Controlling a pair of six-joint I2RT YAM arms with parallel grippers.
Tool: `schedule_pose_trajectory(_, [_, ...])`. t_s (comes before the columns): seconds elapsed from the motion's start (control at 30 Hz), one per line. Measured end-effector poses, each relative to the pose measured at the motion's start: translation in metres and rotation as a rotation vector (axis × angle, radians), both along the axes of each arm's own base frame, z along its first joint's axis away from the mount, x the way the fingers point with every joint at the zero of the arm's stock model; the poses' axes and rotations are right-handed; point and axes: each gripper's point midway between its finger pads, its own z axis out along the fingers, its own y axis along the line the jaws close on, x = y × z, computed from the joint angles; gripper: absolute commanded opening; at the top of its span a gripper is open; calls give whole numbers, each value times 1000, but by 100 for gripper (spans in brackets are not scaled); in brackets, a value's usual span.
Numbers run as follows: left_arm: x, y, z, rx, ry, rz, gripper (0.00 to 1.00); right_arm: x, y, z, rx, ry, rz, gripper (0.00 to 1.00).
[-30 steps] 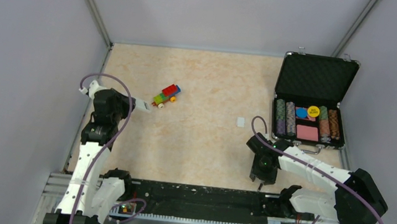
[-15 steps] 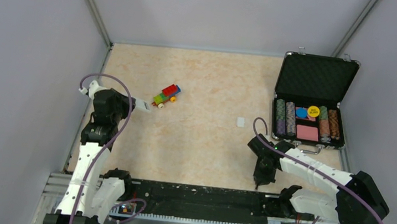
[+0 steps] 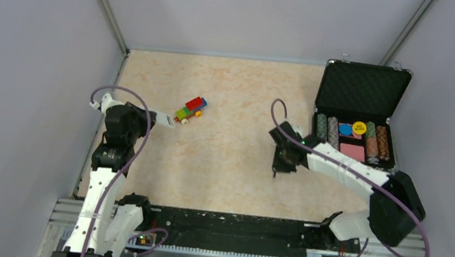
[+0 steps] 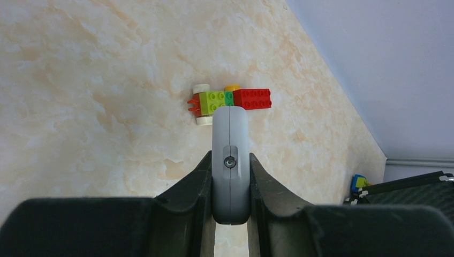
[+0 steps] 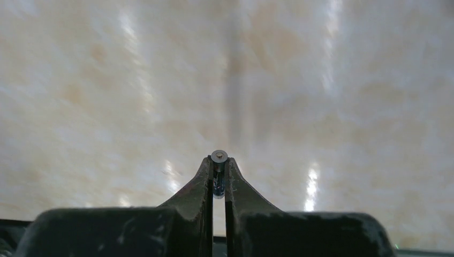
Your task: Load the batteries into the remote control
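— While the battery sits pinched end-on in my right gripper, jaws nearly closed, I see its round metal tip and part of its dark body.
— And the remote control?
— My left gripper clamps it edge-on: smooth grey plastic, one screw, just short of the brick train. Overhead, the battery is too small to see.

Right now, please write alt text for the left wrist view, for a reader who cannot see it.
The left hand grips a light-grey remote control between its two dark fingers, pointing away from the camera. Beyond the remote's tip, a red and green toy-brick train sits on the beige marbled table.
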Motion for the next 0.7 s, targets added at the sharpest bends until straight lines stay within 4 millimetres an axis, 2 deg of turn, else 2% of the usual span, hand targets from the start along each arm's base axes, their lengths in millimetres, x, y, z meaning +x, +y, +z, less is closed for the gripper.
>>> schedule_pose_trajectory(0.07, [0,-2,1,-7,-8,-12,0,39,27,14,32,-80,3,0])
schedule_pose_trajectory(0.13, [1,-5,2,-15,-14,-24,0,70,50,20,68,-128,-14,0])
schedule_pose_trajectory(0.17, [1,-6,3,-17,-17,-28,0,86,61,20,94,-142,-40,0])
schedule_pose_trajectory(0.27, [2,-8,6,-23,-28,-37,0,118,84,12,180,-136,-155,0])
schedule_pose_trajectory(0.47, [3,-10,7,-29,-35,-50,0,131,106,-3,275,-36,-362,0])
schedule_pose_trajectory(0.7, [3,-16,6,-42,-30,-78,0,124,103,-6,297,40,-604,0])
